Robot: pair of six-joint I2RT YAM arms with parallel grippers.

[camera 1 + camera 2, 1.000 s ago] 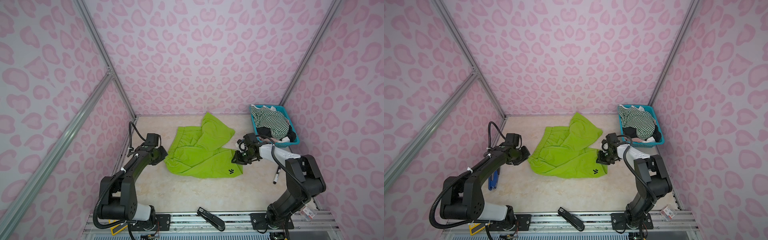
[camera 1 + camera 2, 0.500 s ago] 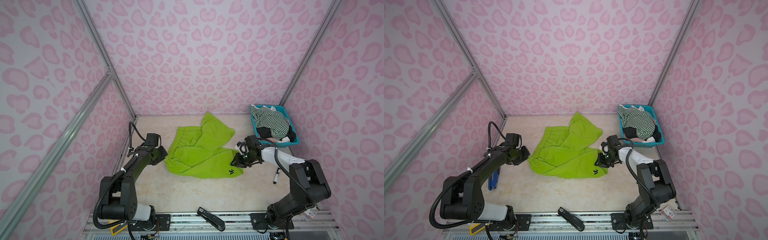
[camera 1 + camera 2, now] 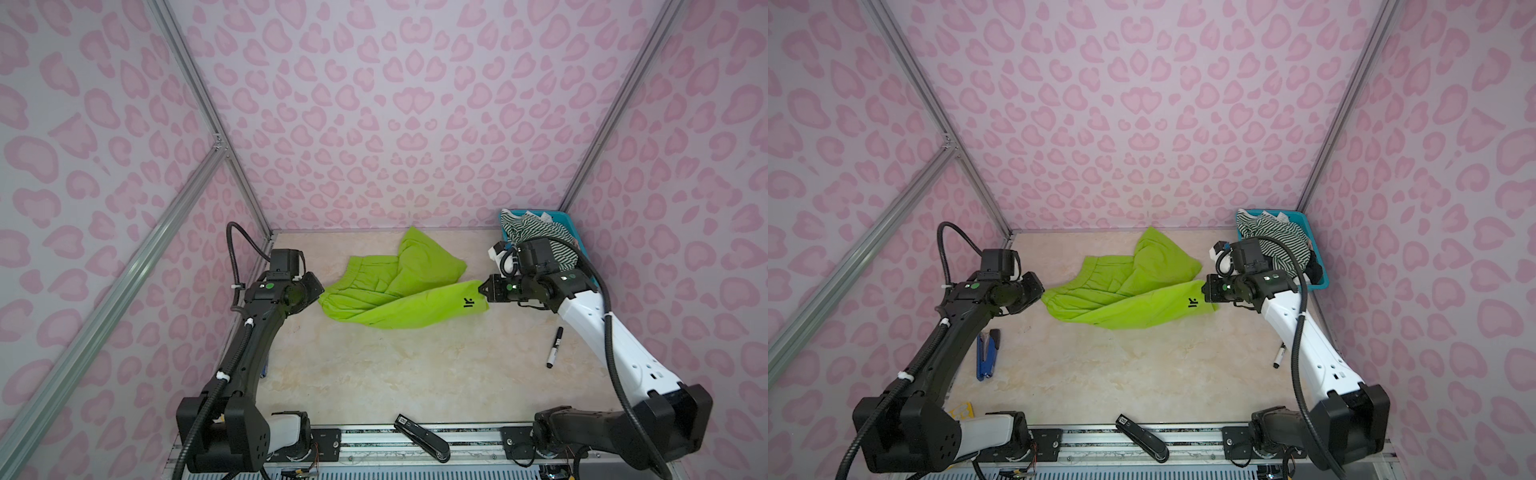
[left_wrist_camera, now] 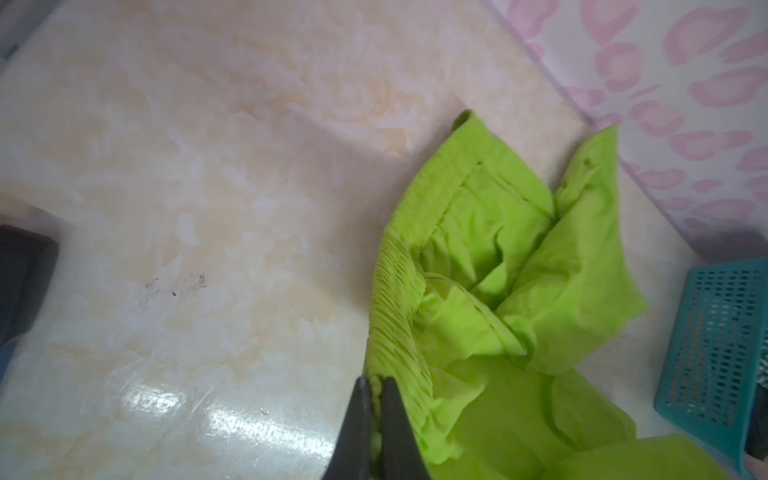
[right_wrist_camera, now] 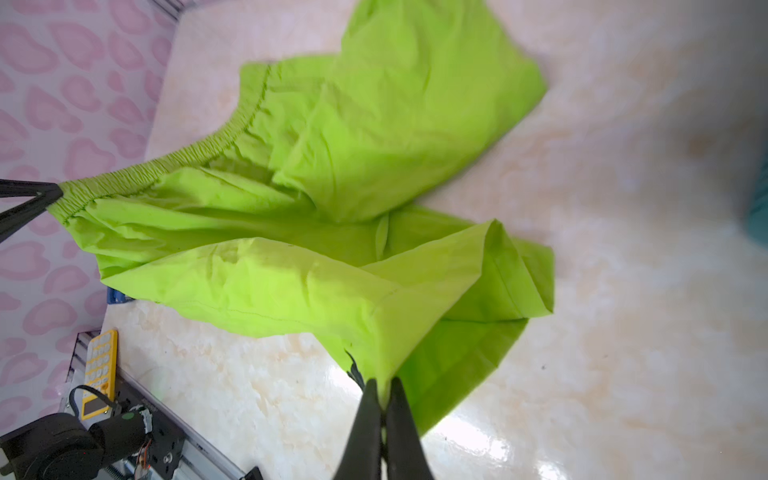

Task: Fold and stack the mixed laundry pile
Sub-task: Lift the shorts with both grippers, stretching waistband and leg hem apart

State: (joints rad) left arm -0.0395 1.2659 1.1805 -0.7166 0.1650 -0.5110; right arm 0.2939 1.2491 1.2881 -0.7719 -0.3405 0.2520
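Lime-green shorts (image 3: pixel 399 291) (image 3: pixel 1125 291) hang between my two grippers, their back part still on the table. My left gripper (image 3: pixel 320 291) (image 4: pixel 376 380) is shut on the gathered elastic waistband at the shorts' left end. On the right, my right gripper (image 3: pixel 482 289) (image 5: pixel 384 380) is shut on the hem of the leg that bears the small black logo (image 3: pixel 469 302), and holds that corner off the table. The other leg lies folded toward the back wall. A green-and-white striped top (image 3: pixel 536 232) (image 3: pixel 1275 232) and a black garment (image 3: pixel 1314 266) lie heaped in the teal basket.
The teal lattice basket (image 3: pixel 557 216) (image 4: pixel 715 332) stands in the back right corner, just behind my right arm. A black marker (image 3: pixel 555 347) lies right of centre. A black stapler (image 3: pixel 422 436) rests on the front rail, a blue stapler (image 3: pixel 986 353) under my left arm, a yellow calculator (image 5: pixel 99 365) at the front left.
My right gripper has shut on the leg hem and raised it, drawing the logo corner up and toward the back. The left arm has also risen.
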